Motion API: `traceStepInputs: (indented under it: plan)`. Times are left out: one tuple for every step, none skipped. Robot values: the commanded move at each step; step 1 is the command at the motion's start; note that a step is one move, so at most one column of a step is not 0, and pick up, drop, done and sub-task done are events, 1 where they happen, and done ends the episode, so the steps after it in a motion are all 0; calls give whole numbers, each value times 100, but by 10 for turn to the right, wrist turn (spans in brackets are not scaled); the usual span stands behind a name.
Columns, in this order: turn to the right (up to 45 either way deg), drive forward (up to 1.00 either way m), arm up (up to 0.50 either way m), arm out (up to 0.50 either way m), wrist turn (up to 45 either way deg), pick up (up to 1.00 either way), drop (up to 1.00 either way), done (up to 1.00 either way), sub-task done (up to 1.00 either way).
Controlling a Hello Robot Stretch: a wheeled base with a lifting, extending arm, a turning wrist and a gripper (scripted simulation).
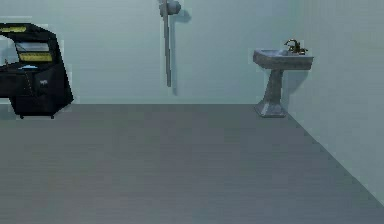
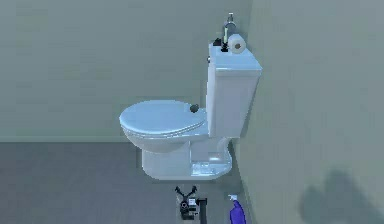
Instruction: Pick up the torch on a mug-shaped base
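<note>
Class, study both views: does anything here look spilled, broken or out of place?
Nothing looks spilled or broken. Mildly odd: a blue bottle sits on the floor beside the toilet, near the wall.

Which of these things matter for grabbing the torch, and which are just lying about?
For the job: gripper; slim upright thing on the tank, maybe the torch.
Lying about: toilet, paper roll, blue bottle, sink, black shelf, shower head.

Slim upright object (image 2: 230,22) stands on the toilet tank (image 2: 232,92) lid, near its back edge. Dark grey shaft, paler tip; base too small to make out, so not confirmed as the torch. Well apart from the tool (image 2: 184,197), up and right of it.
</note>
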Motion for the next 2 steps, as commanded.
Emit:
traceStepInputs:
  plan:
    - [0,0,0,0,270,0,0,0,0]
    - [0,0,0,0,-330,0,0,0,0]
